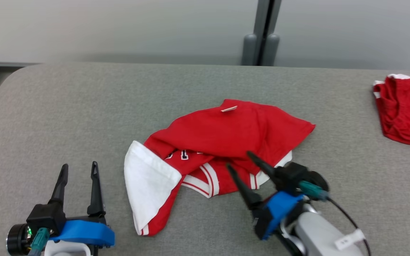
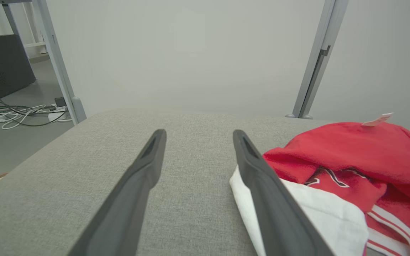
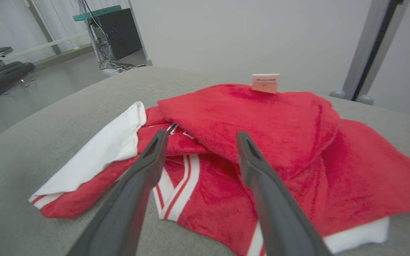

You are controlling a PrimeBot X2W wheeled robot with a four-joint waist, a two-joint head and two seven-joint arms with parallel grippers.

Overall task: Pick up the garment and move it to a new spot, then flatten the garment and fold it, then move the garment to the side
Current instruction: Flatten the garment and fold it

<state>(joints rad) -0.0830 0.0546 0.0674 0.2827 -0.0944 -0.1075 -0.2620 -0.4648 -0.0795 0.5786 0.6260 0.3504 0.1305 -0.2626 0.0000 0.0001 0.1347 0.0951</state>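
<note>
The garment [image 1: 222, 138] is a red and white jersey lying crumpled in the middle of the grey table [image 1: 84, 106], with a white sleeve turned out at its left and a small tag on top. My right gripper [image 1: 240, 160] hovers open over the garment's near edge, fingers apart and nothing between them; in the right wrist view the garment [image 3: 262, 142] lies just past its fingertips [image 3: 162, 137]. My left gripper [image 1: 79, 168] stands open at the lower left, apart from the cloth; in the left wrist view the garment [image 2: 351, 160] lies to its right.
A second red garment [image 1: 406, 110] lies at the table's far right edge. A grey post [image 1: 262, 35] rises behind the table against a pale wall. Bare table stretches to the left and far side. Cables [image 2: 16, 113] and a dark cabinet [image 3: 116, 32] stand on the floor beyond.
</note>
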